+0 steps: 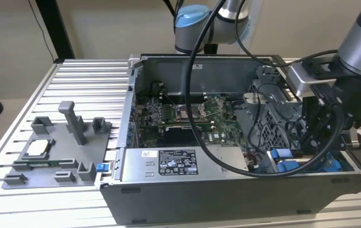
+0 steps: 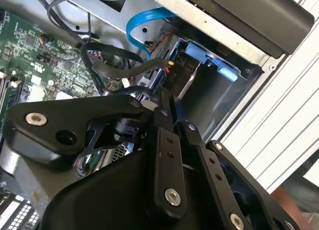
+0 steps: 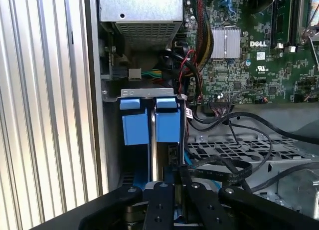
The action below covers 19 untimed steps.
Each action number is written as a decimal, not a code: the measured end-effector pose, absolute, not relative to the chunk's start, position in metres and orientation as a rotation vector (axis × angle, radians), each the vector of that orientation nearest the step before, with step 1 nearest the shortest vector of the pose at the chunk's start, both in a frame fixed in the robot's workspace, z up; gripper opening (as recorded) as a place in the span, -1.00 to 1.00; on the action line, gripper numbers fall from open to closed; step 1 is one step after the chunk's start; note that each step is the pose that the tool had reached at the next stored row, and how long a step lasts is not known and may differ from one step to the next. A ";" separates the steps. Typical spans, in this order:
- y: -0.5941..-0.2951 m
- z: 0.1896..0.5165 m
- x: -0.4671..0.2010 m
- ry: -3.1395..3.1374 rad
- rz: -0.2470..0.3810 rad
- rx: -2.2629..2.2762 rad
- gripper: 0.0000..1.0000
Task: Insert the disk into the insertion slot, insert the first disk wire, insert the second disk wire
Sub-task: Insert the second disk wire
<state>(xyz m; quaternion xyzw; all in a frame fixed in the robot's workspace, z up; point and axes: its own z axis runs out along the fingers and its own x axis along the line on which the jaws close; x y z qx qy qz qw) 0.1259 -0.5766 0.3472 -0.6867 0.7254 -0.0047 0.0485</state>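
Observation:
The open computer case (image 1: pixel 231 190) lies on the slatted table. My gripper (image 1: pixel 317 142) reaches down into its corner at the exterior view's right, where the insertion slot (image 1: pixel 282 159) shows its blue rails. In the first wrist view the slot's two blue tabs (image 3: pixel 135 122) stand side by side, and a thin silver edge between them looks like the disk (image 3: pixel 153 150) seated in the bay. The gripper (image 3: pixel 178 177) is shut on the end of a flat black disk wire (image 3: pixel 224 167) just in front of the bay. The second wrist view shows the closed fingertips (image 2: pixel 163 101) near a blue tab (image 2: pixel 199 53).
A grey power supply box with a sticker (image 1: pixel 174 164) lies beside the bay. The green motherboard (image 1: pixel 180 114) and a perforated metal cage (image 3: pixel 239 150) are close by. A blue cable (image 2: pixel 144 20) loops above the bay. A grey fixture (image 1: pixel 53 152) sits at the exterior view's left.

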 end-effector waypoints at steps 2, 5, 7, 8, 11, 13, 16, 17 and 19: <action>-0.577 0.347 0.126 2.210 -0.013 -2.092 -1.00; -0.576 0.347 0.126 2.205 -0.020 -2.089 -1.00; -0.575 0.347 0.126 2.201 -0.025 -2.088 -1.00; -0.575 0.347 0.125 2.201 -0.026 -2.088 -1.00; -0.575 0.347 0.124 2.199 -0.029 -2.086 -1.00; -0.575 0.347 0.124 2.197 -0.032 -2.085 -1.00; -0.575 0.346 0.124 2.193 -0.039 -2.082 -1.00; -0.575 0.346 0.123 2.192 -0.041 -2.082 -1.00; -0.575 0.345 0.123 2.191 -0.043 -2.081 -1.00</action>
